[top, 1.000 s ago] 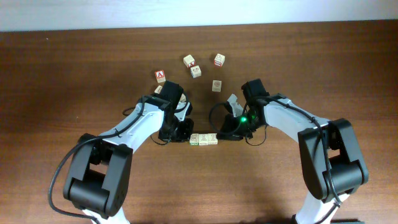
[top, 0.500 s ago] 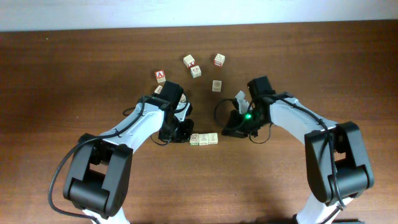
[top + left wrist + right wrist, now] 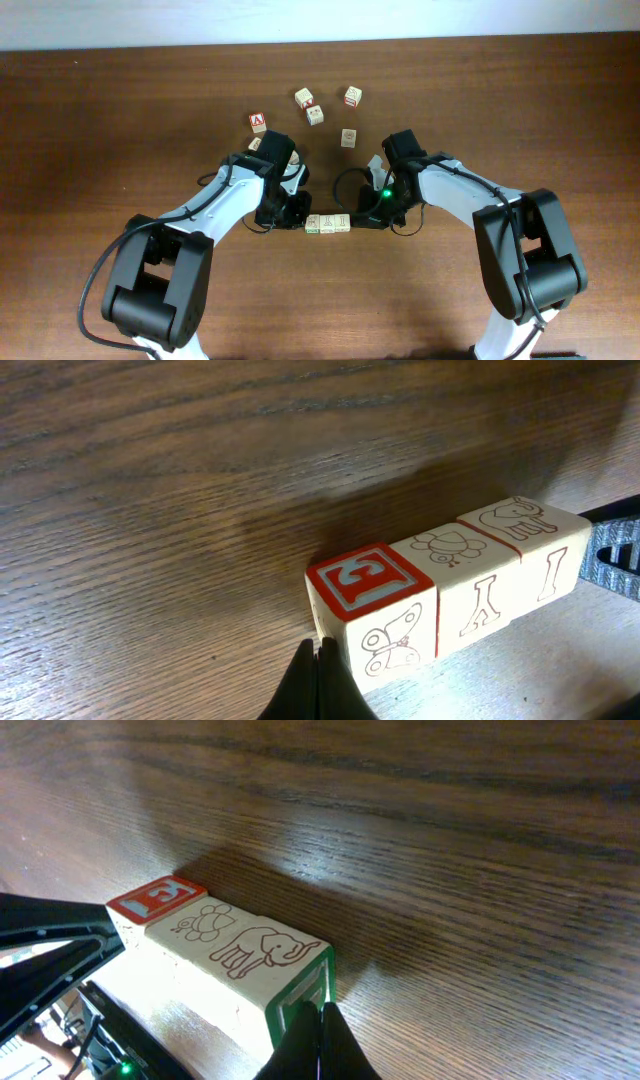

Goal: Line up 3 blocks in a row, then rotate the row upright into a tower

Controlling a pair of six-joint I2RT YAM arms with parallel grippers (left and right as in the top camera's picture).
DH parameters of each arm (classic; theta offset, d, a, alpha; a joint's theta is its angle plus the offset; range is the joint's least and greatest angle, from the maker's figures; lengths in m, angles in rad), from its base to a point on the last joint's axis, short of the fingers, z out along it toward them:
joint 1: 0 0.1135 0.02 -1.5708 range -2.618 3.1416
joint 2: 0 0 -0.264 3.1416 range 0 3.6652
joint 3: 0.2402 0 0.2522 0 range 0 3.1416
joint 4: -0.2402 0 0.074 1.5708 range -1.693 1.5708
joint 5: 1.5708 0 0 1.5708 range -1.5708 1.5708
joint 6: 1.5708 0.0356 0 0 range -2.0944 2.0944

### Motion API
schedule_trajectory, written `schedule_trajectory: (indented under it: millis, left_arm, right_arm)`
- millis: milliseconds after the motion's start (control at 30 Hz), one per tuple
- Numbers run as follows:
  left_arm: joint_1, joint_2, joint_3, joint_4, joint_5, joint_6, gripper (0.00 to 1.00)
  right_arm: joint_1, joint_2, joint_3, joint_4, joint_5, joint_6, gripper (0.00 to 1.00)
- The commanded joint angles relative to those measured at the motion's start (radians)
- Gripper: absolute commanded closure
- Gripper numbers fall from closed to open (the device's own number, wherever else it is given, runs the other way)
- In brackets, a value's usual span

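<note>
Swinging back after a brief retreat, the shut, empty right fingers [image 3: 305, 1055] rejoin the row of three pale wooden cubes [image 3: 328, 224] at its right end, opposite the shut, empty left fingers [image 3: 305, 695], so rotating can likely resume.

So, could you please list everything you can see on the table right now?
row of blocks: three, pale wood, side by side in the middle of the table between the grippers; one end cube is red-framed, the other end face is green-framed
loose blocks: six, pale wood with faint prints, scattered beyond the arms
"A" cube: one, pale with a red letter, far side, leftmost of the scatter
table: one, dark brown wood grain
arms: two, white and black, reaching in from the near edge
left gripper: one, black, shut, at the row's red-framed end
right gripper: one, black, shut, at the green-framed end
</note>
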Motion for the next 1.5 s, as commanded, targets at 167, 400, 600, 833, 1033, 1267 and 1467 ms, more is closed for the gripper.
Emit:
schedule_trajectory:
  millis: [167, 400, 600, 833, 1033, 1267, 1467]
  left_arm:
    - [-0.005, 0.012, -0.008, 0.003, 0.019, -0.013, 1.00]
    - [-0.005, 0.012, -0.008, 0.003, 0.019, -0.013, 1.00]
    - [-0.005, 0.012, -0.008, 0.007, 0.019, -0.013, 1.00]
    - [-0.005, 0.012, -0.008, 0.006, 0.019, -0.013, 1.00]
    - [-0.005, 0.012, -0.008, 0.006, 0.019, -0.013, 1.00]
    - [0.034, 0.012, -0.008, 0.006, -0.064, -0.013, 1.00]
    - [0.210, 0.012, -0.008, 0.018, -0.060, 0.003, 1.00]
  right_arm:
    - [0.010, -0.019, 0.014, -0.002, -0.119, -0.163, 0.96]
    - [0.108, -0.028, 0.117, -0.037, -0.115, -0.171, 0.96]
    - [0.149, -0.028, 0.192, -0.072, -0.115, -0.151, 0.96]
    - [0.189, -0.028, 0.193, -0.069, -0.064, -0.118, 0.96]
    - [0.198, -0.028, 0.193, -0.069, -0.043, -0.094, 0.96]
    - [0.201, -0.028, 0.193, -0.089, -0.016, -0.081, 0.96]
    - [0.201, -0.028, 0.208, -0.097, -0.017, -0.081, 0.96]
